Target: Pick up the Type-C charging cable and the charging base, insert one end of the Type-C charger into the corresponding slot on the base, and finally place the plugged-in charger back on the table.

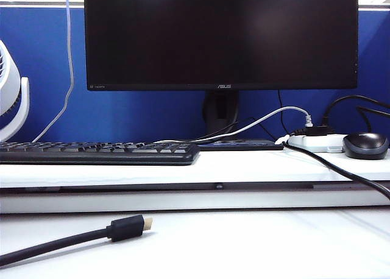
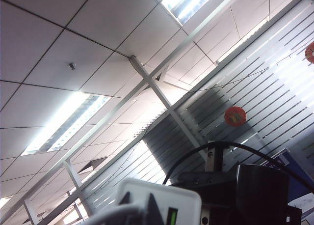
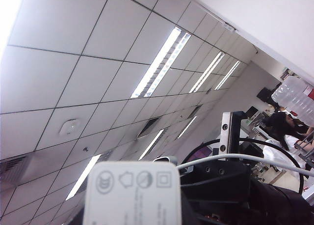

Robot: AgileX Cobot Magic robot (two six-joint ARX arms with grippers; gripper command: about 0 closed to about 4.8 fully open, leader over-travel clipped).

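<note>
Exterior view: neither claw shows, just the table point(image 1: 244, 242) with a black cable point(image 1: 61, 239) near its front left edge. Left wrist view: the charging base point(image 2: 157, 198) is up against the ceiling, green port showing. The left claw is closed tight, can't tell on what. Right wrist view: the base's label side, with the thin white charging cable point(image 3: 235, 157) just behind it. The right claw is partly open, most likely gripping the base.

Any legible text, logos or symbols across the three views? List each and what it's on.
"ASUS": centre of the monitor lower bezel, exterior view.
Small mark at the bezel's left end: too small to read.
Keyboard key legends: too small to read.
Charging base, right wrist view: a row of four certification-style symbols, none of them words; the print below them is blurred.
Charging base in the left wrist view: no text visible.
</note>
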